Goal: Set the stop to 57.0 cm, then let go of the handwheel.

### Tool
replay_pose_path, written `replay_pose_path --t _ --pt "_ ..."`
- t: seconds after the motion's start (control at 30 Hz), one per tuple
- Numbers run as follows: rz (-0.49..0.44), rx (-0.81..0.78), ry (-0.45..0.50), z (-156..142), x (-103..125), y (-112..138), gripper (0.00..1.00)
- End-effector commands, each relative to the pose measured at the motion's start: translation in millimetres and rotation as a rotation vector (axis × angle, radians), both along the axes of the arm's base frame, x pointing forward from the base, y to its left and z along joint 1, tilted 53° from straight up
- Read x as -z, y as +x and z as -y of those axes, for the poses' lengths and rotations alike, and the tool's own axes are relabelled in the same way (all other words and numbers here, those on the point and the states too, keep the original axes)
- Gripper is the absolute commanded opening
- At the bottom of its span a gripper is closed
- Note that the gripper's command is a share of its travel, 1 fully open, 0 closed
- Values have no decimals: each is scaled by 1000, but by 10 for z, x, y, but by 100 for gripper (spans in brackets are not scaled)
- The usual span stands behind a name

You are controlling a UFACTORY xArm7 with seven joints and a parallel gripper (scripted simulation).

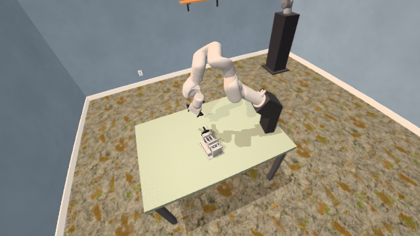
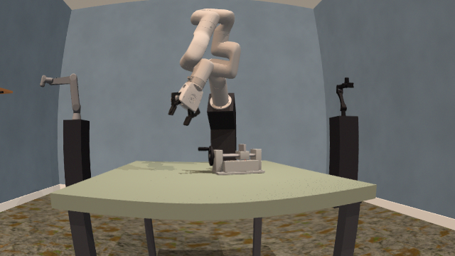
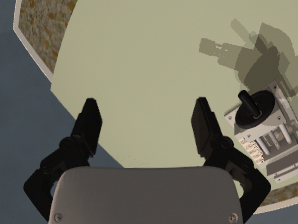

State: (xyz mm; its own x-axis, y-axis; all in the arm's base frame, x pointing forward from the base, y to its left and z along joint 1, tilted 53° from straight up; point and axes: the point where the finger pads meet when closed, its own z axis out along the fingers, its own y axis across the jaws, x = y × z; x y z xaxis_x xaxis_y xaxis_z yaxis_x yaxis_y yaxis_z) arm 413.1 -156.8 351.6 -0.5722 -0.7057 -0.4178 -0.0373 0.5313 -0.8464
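Note:
A small grey stop fixture (image 2: pixel 237 161) stands on the pale green table (image 2: pixel 213 188), with a lead screw, a sliding stop block (image 2: pixel 243 152) and a black handwheel (image 2: pixel 210 155) with a crank knob at its left end. It also shows in the top view (image 1: pixel 210 146), with the handwheel (image 1: pixel 205 132) at its far end. In the wrist view the handwheel (image 3: pixel 254 107) sits at the right edge. My gripper (image 2: pixel 182 113) is open and empty, hanging in the air above and to the left of the handwheel, well apart from it. It also shows in the top view (image 1: pixel 194 112) and the wrist view (image 3: pixel 147 123).
My black base pedestal (image 2: pixel 221 122) stands at the table's back edge behind the fixture. Two black pedestals with camera arms (image 2: pixel 75 149) (image 2: pixel 343 142) stand beside the table. The table edge curves close under the gripper in the wrist view.

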Motion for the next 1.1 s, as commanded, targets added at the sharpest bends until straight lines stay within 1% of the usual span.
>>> replay_pose_path --t 0.0,0.03,0.07,0.1,0.2,0.27,0.33,0.37,0.4,0.43,0.47,0.53,0.57,0.63,0.7,1.07 --pt "-116 -213 -136 -314 124 57 100" --pt "-128 -235 -149 -314 124 57 100" --pt "-165 -280 -190 -441 208 41 100" --pt "-186 -318 -215 -441 208 41 100" --pt "-191 -325 -220 -441 208 41 100" --pt "-296 -474 -341 -629 364 -23 100" --pt "-301 -482 -347 -629 364 -23 100" --pt "-348 -547 -401 -693 431 -62 100" --pt "-348 -547 -401 -693 431 -62 100" --pt "-388 -603 -449 -741 489 -101 100" --pt "-388 -603 -449 -741 489 -101 100" --pt "-449 -685 -522 -798 575 -167 100" --pt "-449 -685 -522 -798 575 -167 100" --pt "-486 -733 -565 -823 624 -209 100" --pt "-501 -753 -583 -832 644 -228 100" --pt "-503 -756 -586 -834 647 -231 100"
